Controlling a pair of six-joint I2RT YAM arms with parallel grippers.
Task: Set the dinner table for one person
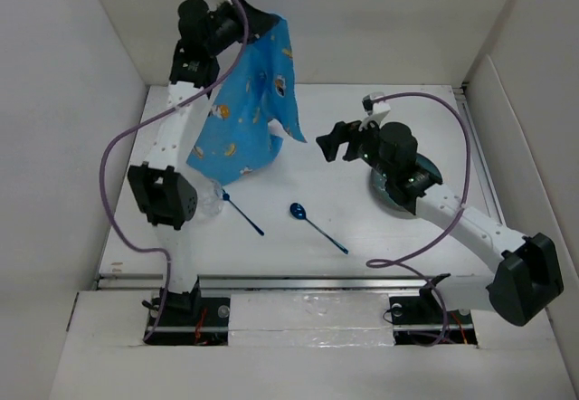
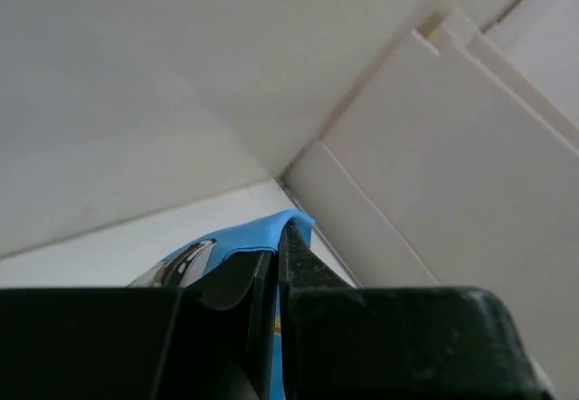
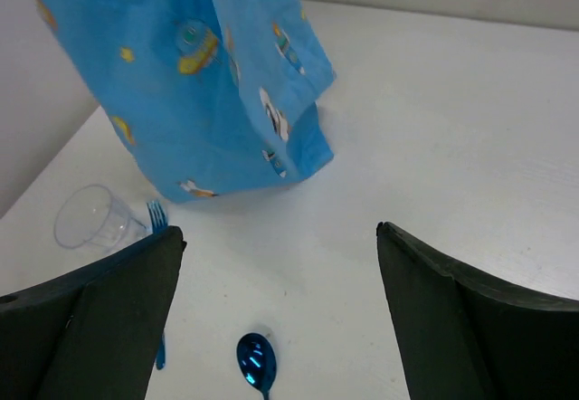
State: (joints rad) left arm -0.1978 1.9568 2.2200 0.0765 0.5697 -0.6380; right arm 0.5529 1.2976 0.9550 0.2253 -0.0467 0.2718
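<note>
The left end effector (image 2: 282, 242) is clamped on the blue placemat (image 1: 244, 110), which hangs over the far-left part of the white bench (image 1: 362, 228). The right end effector (image 1: 333, 142), wide apart, should catch the loose lower corner, so that both can spread it flat.

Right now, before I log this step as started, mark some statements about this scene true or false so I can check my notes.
1. The left gripper is shut on the blue placemat, which hangs from it. True.
2. The right gripper holds the spoon. False: it is open and empty; the spoon lies on the dinner table.
3. The fork lies beside the clear cup. True.
4. The spoon is red. False: it is blue.
</note>
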